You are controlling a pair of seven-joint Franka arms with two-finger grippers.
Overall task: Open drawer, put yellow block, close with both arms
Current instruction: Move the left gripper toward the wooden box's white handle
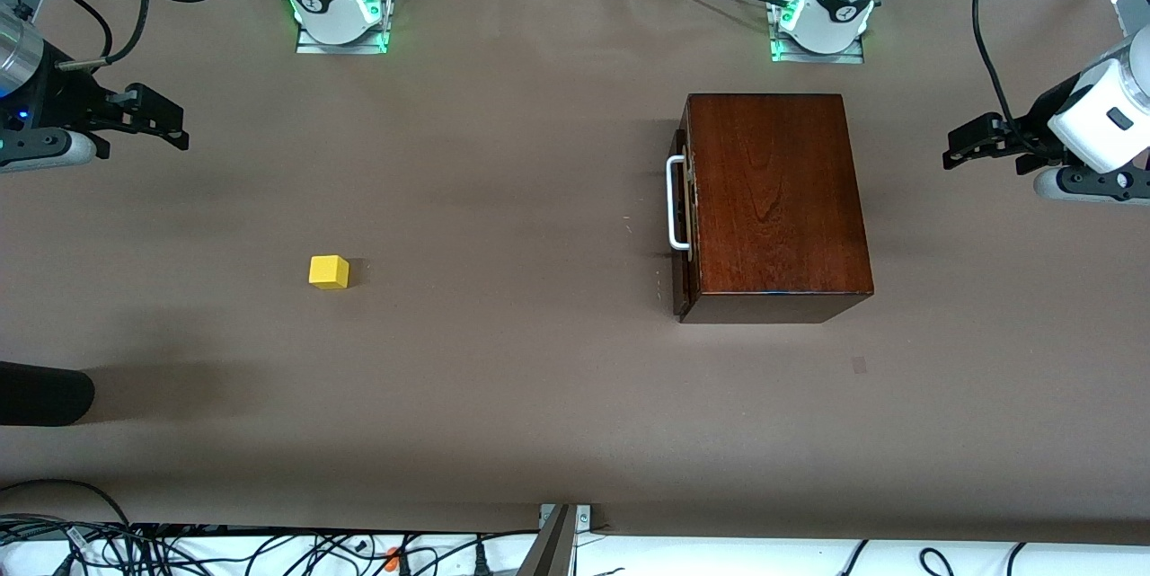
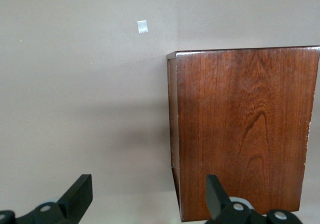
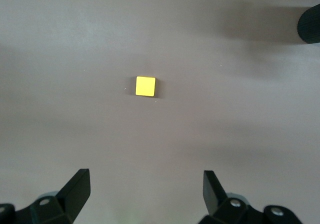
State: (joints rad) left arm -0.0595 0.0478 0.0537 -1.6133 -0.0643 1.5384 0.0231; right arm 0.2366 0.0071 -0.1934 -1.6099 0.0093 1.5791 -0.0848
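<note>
**While the drawer is shut, both arms wait at the table's ends**

Since the drawer (image 1: 685,225) sits flush in the reddish-brown wooden box (image 1: 773,194), with only its white handle (image 1: 676,203) standing proud of the dark front, the opening step has not begun. The box stands toward the left arm's end of the table (image 1: 539,396), its handle side turned toward the middle. The yellow block (image 1: 329,271) rests alone on the bare table toward the right arm's end, well apart from the box and somewhat nearer the front camera than the handle.

The left end effector (image 1: 970,145) hangs over the table edge at its own end, fingers spread apart and holding nothing; its wrist view looks down on the box top. The right end effector (image 1: 166,122) hangs over the other end, fingers likewise wide apart and empty, and its wrist view has the block almost centred between the fingertips.

As I judge it, the step in hand is the first one: opening the drawer. That calls for an end effector to come down to the handle, fit its fingers around the thin white bar and pull straight away from the box front, probably with the box steadied so it does not slide. The right arm looks well placed to descend on the block once the tray is out.
</note>
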